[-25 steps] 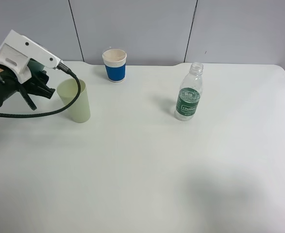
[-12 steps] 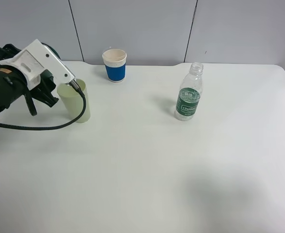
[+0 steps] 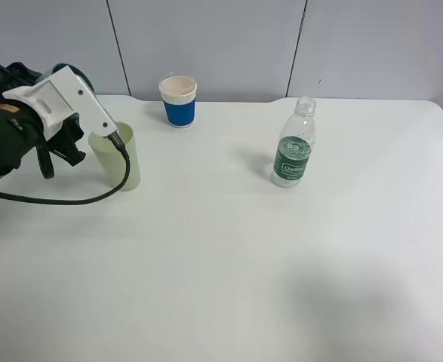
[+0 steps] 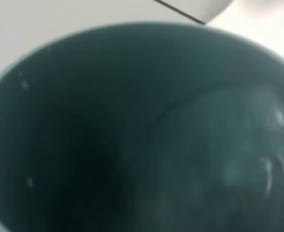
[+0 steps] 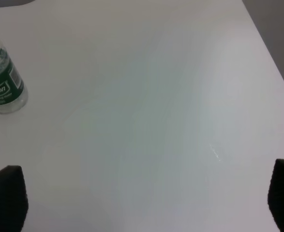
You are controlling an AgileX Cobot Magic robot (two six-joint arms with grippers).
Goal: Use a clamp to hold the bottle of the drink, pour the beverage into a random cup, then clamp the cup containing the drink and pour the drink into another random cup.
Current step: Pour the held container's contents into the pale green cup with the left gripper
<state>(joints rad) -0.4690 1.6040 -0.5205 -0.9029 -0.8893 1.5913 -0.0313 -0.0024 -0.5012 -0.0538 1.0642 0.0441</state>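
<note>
**Worktop** (image 3: 229, 256): white, carries three items of the task.

**Item 1, drink bottle** (image 3: 293, 147): clear plastic with a green label and no cap. It stands upright right of centre, well apart from the cups. Nothing grips it. The right wrist view shows it too (image 5: 1, 84). How much drink it holds cannot be read.

**Item 2, pale green cup** (image 3: 119, 158): tall and upright, on the left side of the worktop. The dark inside of a separate teal cup fills the left wrist view (image 4: 132, 135), where faint glints on one wall may be liquid, though this is not certain.

**Item 3, blue paper cup** (image 3: 178, 101): white rim, upright at the back edge, near the green cup but not touching it.

**Left pincer** (image 3: 85, 145): holding the teal cup above and to the left of the green cup, and largely hidden behind the white camera housing (image 3: 59, 94). It is shut, pinching the teal cup's thin wall.

**Right pincer** (image 5: 144, 200): spread wide and holding nothing, with bare worktop between its two dark tips. It is out of the high view.

**Step in hand (judged):** pouring from the teal cup, taken to be the one that received the drink, into the green cup.

**Next move calls for:**
- a firm hold on the thin wall without crushing it
- the teal cup kept tilted at the green cup
- a slow tilt with the lip over its mouth
</note>
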